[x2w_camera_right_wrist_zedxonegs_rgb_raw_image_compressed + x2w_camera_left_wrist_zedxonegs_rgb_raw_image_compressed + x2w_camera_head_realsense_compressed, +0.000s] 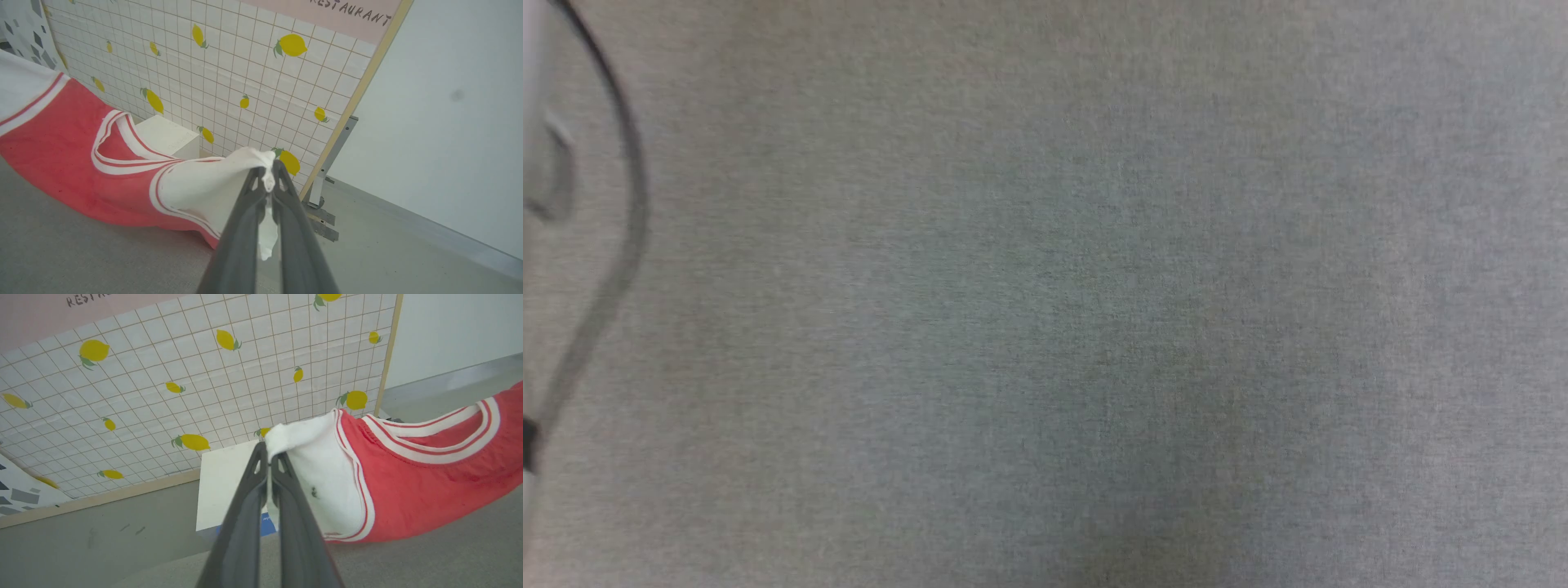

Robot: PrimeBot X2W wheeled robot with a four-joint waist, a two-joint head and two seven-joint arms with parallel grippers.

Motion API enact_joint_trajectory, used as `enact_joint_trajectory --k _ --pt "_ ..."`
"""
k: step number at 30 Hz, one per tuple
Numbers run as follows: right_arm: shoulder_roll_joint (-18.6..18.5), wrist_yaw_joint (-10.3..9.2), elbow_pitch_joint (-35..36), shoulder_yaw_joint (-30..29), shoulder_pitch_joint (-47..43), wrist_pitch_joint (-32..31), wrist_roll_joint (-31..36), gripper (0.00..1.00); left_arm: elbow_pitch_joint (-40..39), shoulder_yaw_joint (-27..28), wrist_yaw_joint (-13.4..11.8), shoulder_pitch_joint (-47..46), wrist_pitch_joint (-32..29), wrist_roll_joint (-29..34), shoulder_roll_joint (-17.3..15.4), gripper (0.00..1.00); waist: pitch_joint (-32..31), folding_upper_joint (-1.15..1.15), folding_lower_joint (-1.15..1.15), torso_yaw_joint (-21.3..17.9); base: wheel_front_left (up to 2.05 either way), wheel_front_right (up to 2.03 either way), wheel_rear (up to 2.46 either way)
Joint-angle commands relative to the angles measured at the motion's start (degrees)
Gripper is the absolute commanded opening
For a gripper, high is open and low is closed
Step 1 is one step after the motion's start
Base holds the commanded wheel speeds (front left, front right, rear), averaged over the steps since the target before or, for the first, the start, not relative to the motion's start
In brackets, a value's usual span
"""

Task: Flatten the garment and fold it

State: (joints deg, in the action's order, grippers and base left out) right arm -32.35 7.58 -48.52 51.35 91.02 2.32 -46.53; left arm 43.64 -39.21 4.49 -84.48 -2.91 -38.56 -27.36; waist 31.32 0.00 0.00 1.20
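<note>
In the left wrist view my left gripper (pixel 269 452) is shut on the tip of a white sleeve of the garment (pixel 408 490), a red jersey T-shirt with a red-and-white striped collar. The cloth stretches off to the right, and its lower edge meets the grey surface. In the right wrist view my right gripper (pixel 269 171) is shut on the other white sleeve, a strip of cloth hanging between its fingers. From there the garment (pixel 61 143) runs off to the left, collar sagging open. The front lettering is hidden.
A tiled panel with lemon prints (pixel 204 375) (pixel 245 61) stands behind the garment, on a metal foot (pixel 322 204). A white box (pixel 222 486) (pixel 167 136) sits at its base. The head view looks at grey cloth tabletop (pixel 1045 327), with a dark cable (pixel 629 204) at the left edge.
</note>
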Motion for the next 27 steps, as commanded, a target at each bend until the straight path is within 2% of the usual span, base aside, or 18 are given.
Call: enact_joint_trajectory --k 1,5,11,18,22,27 --pt "-0.7 -0.09 0.7 0.6 -3.3 0.1 -1.3 0.00 -0.9 -0.6 -0.6 3.9 0.6 -0.6 0.5 0.00 -3.6 0.00 0.00 1.6 0.00 0.00 0.00" --pt "-2.3 -0.09 2.3 2.4 -11.4 -1.1 -3.7 0.00 -4.9 -2.6 -1.7 14.3 0.0 -1.6 0.1 0.00 -7.9 0.00 0.00 2.1 0.00 0.00 0.00" --pt "-5.4 -0.09 7.6 5.4 -25.6 -4.3 -7.3 0.00 -15.9 -5.9 -5.3 31.8 -4.2 -3.6 -3.9 0.00 -15.0 0.00 0.00 2.4 0.00 0.00 0.00" --pt "-12.5 -0.09 16.9 7.7 -39.2 -9.4 -10.3 0.00 -31.6 -7.9 -11.5 48.0 -11.6 -7.0 -12.2 0.00 -20.4 0.00 0.00 2.4 0.00 0.00 0.00" --pt "-16.3 -0.09 20.4 7.0 -45.1 -11.4 -11.0 0.00 -39.0 -8.1 -15.6 54.8 -15.0 -9.0 -16.8 0.00 -22.2 0.00 0.00 2.4 0.00 0.00 0.00" --pt "-19.1 -0.09 22.9 5.0 -51.5 -13.9 -11.8 0.00 -46.1 -8.1 -19.9 61.7 -17.3 -11.2 -21.4 0.00 -24.6 0.00 0.00 2.4 0.00 0.00 0.00"
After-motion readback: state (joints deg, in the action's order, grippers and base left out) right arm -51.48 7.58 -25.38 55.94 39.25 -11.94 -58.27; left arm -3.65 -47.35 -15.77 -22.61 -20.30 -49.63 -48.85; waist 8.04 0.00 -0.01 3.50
